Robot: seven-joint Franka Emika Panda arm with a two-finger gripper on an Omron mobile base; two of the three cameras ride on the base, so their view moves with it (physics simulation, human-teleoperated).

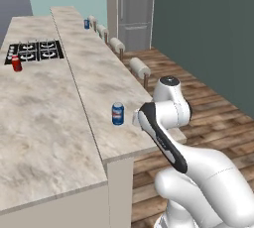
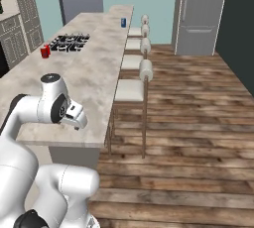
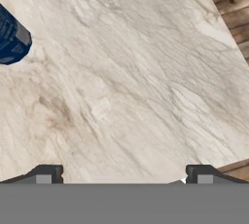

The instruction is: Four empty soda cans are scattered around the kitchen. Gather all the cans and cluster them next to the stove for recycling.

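**Blue can near the arm, hand wide open, nothing grabbed yet**

Closest target is the blue soda can [image 1: 117,113] w/ the white band, standing upright on the bench [image 1: 44,123] near its front edge, just left of the arm's wrist in the left base view. In the hand view that can [image 3: 12,39] sits way off in the upper left corner, so it's not lined up btwn the fingers at all. The hand [image 3: 121,173] is fully open and holding nothing, hovering over bare marble.

How it'll handle, imo: empty can = super light, thin wall, smooth and kinda slippery. Squeeze too hard and it probably dents; bump it from the side and it tips or rolls. Best bet is a side grip around the middle of the body, jaws either side of the cylinder, not the rim.

Other cans: two red cans are already together just off the front corner of the stove [image 1: 34,51], so those look about done. Another blue can [image 1: 87,24] is far down the bench, well apart from everything. Row of stools [image 2: 134,90] along the bench's outer side, fridge [image 2: 201,14] at the back.
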